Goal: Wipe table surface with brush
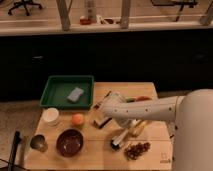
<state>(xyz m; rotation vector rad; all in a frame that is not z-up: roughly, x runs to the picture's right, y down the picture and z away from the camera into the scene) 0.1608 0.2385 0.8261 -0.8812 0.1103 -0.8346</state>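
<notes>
Step in hand: wiping; the brush [121, 140] is already picked up. It is held in the gripper, its head toward the front edge. The end effector [103, 106] hangs over mid-desk, and its opening cannot be determined. The next move likely calls for moving the held brush further over the desk.

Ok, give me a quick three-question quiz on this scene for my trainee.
1. True or false: the grey sponge lies inside the green tray.
2. Which stands at the table's front left corner? A) metal cup B) orange C) white cup
3. Is the brush in the gripper?
Key: 1 true. 2 A. 3 Yes: the gripper holds it and moves it over the table surface.
</notes>
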